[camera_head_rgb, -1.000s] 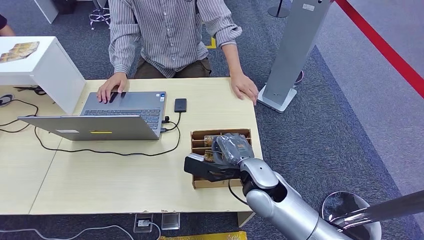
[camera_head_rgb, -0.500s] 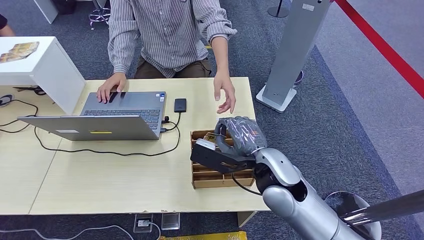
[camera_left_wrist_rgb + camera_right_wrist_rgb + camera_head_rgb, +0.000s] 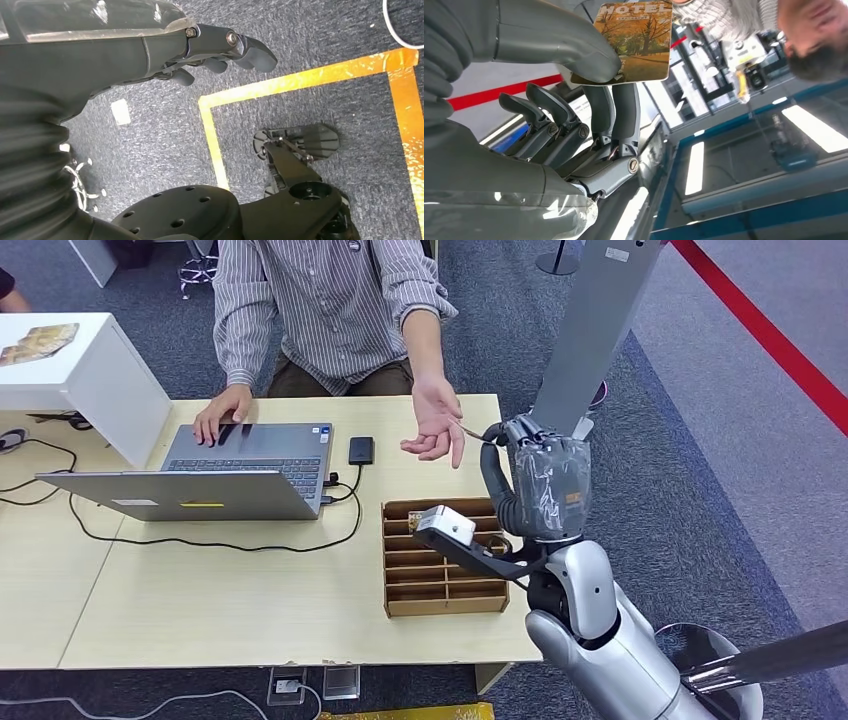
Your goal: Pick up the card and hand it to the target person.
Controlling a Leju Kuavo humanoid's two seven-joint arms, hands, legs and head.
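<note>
The right hand (image 3: 545,485) is raised at centre right of the head view, above the cardboard divider box (image 3: 440,560) on the wooden table (image 3: 250,600). A hotel card (image 3: 636,42) is pinched between its thumb (image 3: 574,45) and two fingers (image 3: 616,112), as seen top centre of the right wrist view; the remaining fingers are curled. The person's hand (image 3: 435,425) is held palm-up, just left of the card edge. The left hand (image 3: 220,50) hangs over grey carpet, fingers loosely bent, nothing held. A laptop (image 3: 215,475) and a small black box lie upper left.

several cards (image 3: 636,42), one laptop (image 3: 215,478), one small black box, one cardboard organizer (image 3: 440,578)
</note>
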